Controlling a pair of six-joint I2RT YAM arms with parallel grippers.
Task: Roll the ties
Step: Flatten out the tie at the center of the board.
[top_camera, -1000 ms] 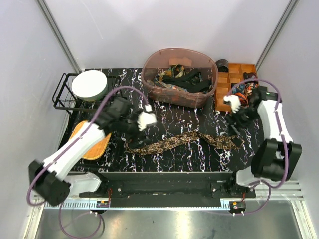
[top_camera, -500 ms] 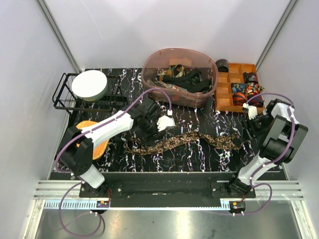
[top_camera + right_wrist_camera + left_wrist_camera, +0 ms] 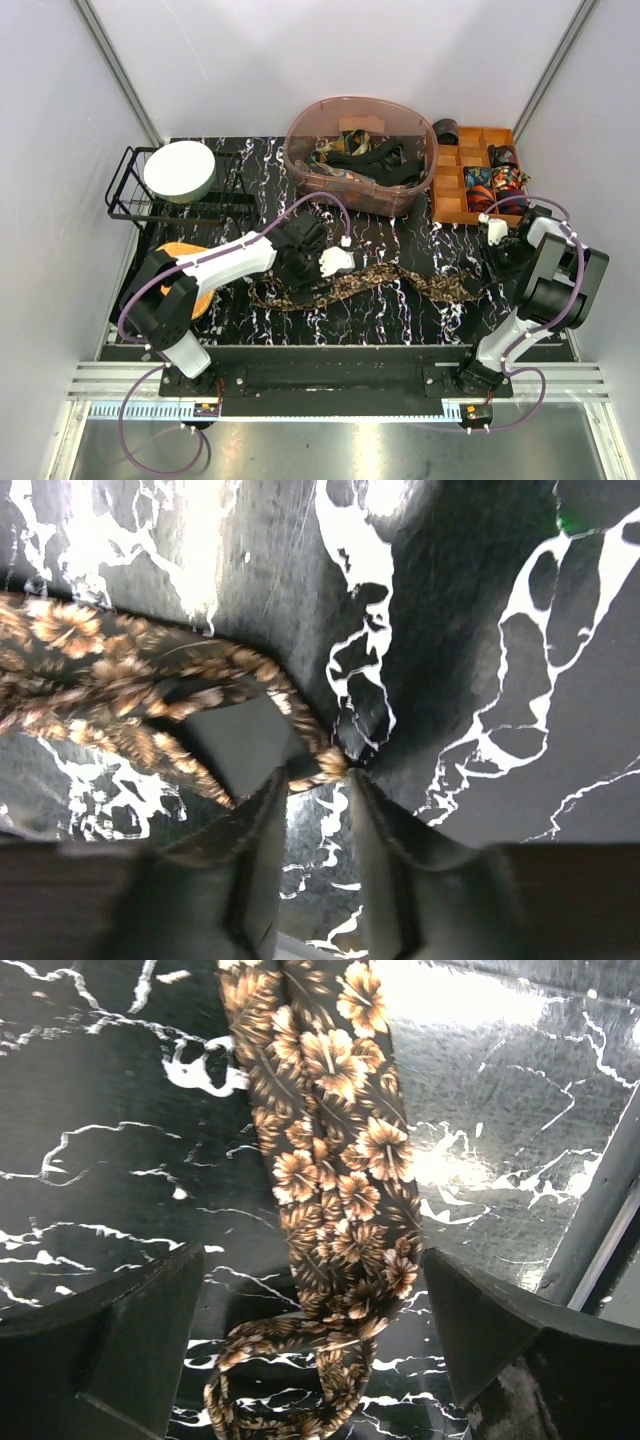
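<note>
Rolling of the floral tie (image 3: 370, 281) near the tray (image 3: 445, 205) is unstarted; left tool (image 3: 312, 1300) is spread wide, right tool is nearly closed.

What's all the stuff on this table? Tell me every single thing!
table: one, black marble, under everything
tie: one, brown flowery, stretched across the table's front
tub: one, pinkish see-through, back middle
tangled ties: several, black and patterned, inside the tub
tray: one, orange wood, back right
rolled ties: a few, colourful, in the tray's compartments
cup: one, dark, by the tray's back corner
rack: one, black wire, back left
bowl: one, white, on the rack
mat: one, orange, front left
cables: purple, along both arms
left fingers: two, dark, wide apart either side of the tie
right fingers: two, dark, close together at the tie's tip
</note>
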